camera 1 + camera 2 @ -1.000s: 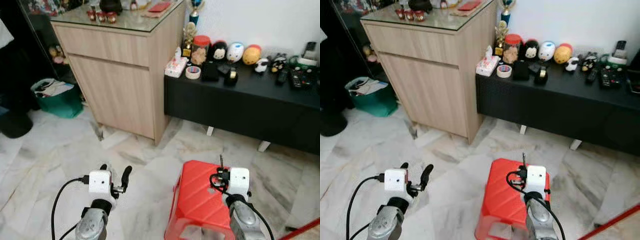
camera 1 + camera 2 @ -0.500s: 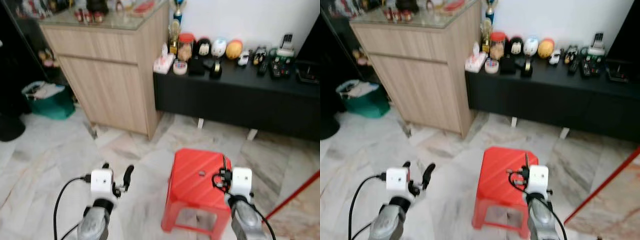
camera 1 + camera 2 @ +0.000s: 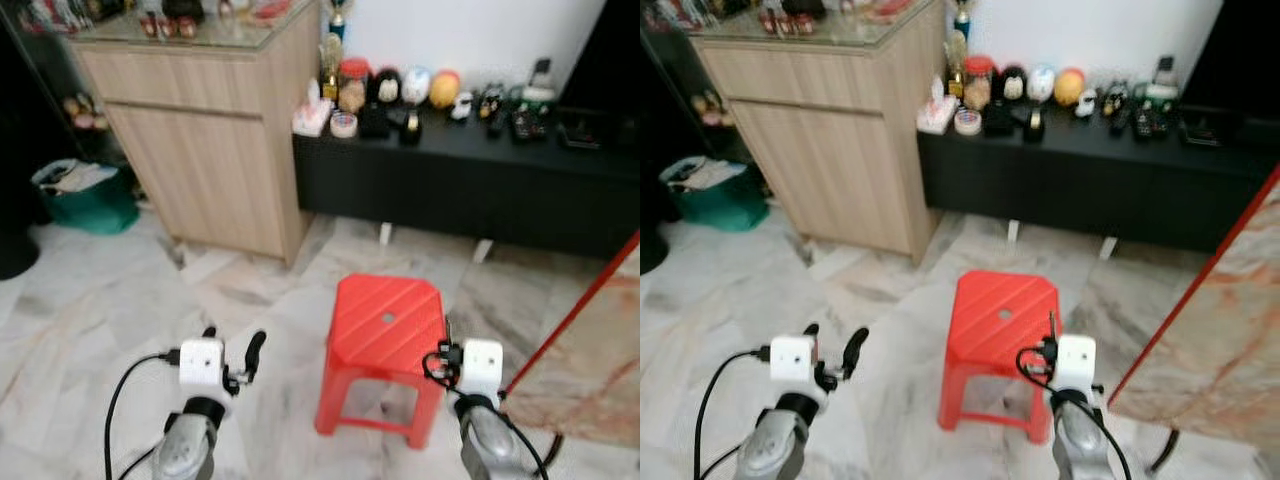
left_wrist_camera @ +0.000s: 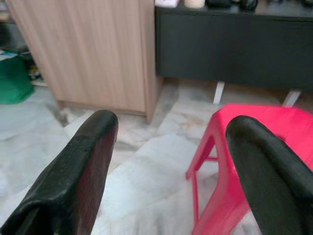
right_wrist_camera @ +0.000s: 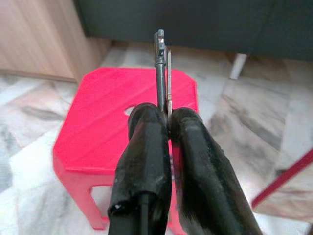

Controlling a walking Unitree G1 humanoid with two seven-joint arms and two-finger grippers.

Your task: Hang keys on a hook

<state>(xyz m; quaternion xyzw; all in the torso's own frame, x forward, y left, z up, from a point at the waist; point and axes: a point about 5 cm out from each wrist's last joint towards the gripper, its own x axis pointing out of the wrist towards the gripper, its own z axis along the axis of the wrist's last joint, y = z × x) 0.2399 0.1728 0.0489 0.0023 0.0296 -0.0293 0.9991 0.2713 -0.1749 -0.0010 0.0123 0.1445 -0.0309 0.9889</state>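
Keys (image 5: 163, 73) stand edge-on, pinched in right gripper (image 5: 168, 122) fingers, bows hidden; left gripper (image 4: 171, 142) fingers spread wide.

**Surfaces & finishes**

Floor (image 3: 90, 300): polished marble-look tile, grey veins, faint sheen. Stool (image 3: 385, 320): red plastic, ribbed top, semi-gloss. Cabinet (image 3: 215, 150): pale wood-grain laminate, matt, w/ glass top. Low bench (image 3: 470, 185): matt black. Keys (image 5: 163, 73): thin dull metal, pinched btwn matt black rubbery fingers (image 5: 146, 161) of right gripper (image 5: 168, 125). Left gripper (image 4: 171, 147) pads same matt black.
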